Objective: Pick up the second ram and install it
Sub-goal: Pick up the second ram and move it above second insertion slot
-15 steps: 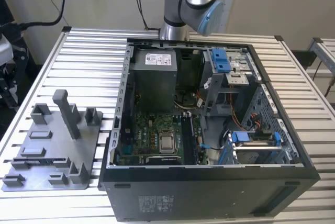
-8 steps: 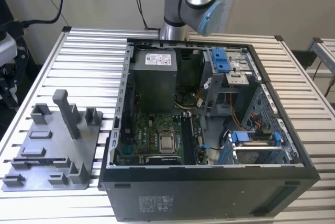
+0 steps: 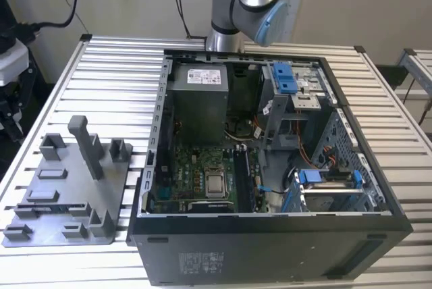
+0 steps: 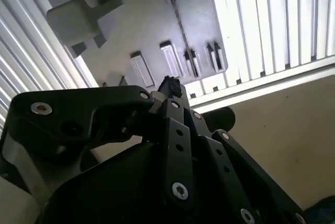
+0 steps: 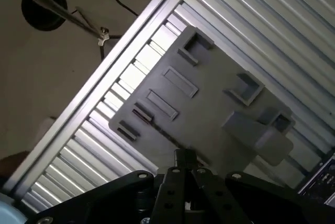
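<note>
- Evidently little is done so far: in the first wrist view the gripper [image 5: 183, 157] hangs above the grey holder tray [image 5: 209, 114], its jaws drawn together with nothing between them.
- The second ram [image 4: 177, 20] seems to be the thin dark strip standing on edge in a slot of that tray in the second wrist view, apart from the gripper and not yet picked up.
- In the exterior view the tray lies on the slatted worktop [image 3: 115, 66], just beside the open computer case [image 3: 270, 248] on the exterior view's left.
- Both the pick-up and the seating on the motherboard [image 3: 196, 167] remain undone. I cannot tell whether another stick already sits there.
</note>
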### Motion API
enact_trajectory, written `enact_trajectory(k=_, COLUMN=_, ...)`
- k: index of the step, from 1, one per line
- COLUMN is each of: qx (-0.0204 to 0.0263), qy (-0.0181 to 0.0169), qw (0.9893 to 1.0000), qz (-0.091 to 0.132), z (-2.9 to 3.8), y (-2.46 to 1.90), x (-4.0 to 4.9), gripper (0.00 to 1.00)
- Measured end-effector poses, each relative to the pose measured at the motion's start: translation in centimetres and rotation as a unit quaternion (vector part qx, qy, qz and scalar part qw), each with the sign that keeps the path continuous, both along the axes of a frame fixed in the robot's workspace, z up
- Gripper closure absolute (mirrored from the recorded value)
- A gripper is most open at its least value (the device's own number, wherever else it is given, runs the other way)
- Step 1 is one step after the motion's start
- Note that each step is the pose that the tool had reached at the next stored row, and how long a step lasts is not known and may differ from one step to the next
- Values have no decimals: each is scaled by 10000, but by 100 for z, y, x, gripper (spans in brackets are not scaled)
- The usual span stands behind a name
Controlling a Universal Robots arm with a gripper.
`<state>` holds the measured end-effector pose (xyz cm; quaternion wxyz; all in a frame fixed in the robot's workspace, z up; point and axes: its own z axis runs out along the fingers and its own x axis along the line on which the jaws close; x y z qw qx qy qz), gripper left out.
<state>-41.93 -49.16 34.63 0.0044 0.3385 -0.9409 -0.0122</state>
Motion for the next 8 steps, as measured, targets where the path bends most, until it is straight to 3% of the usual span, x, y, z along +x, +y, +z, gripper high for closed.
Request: enact_trajectory(k=8, qx=0, qy=-1, qw=9989, qz=465, z=-21, y=-1, x=-22, gripper=89)
